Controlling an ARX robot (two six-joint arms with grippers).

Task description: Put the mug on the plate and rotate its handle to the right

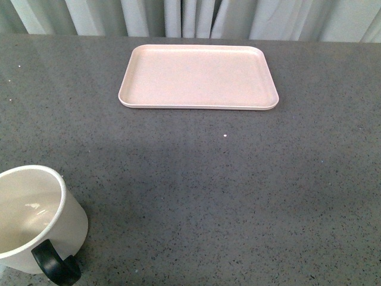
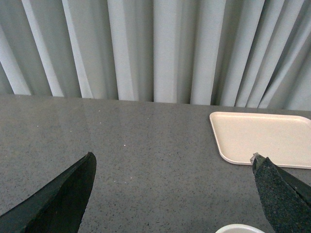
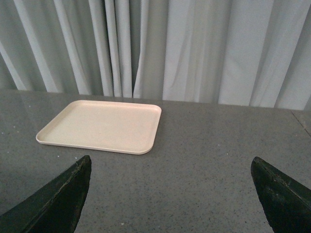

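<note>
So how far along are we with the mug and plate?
Nothing done yet: the mug stands on the table, near left, and the plate is empty. Nothing in hand: left gripper and right gripper are both open and empty. Remaining: grasp the mug, set it on the plate, turn the handle right.

Lab-like test setup: speckled grey countertop (image 1: pixel 238 190) with pleated pale curtain (image 2: pixel 146 48) behind.

- The plate (image 1: pixel 198 76) lies flat on the desk (image 1: pixel 238 190), at the far side, near the middle.
- The mug (image 1: pixel 36 214) stands on the desk at the near left, well apart from the plate.
- Its handle (image 1: pixel 55 265) points toward the near edge.
- A curtain (image 1: pixel 190 18) hangs behind the desk.
</note>
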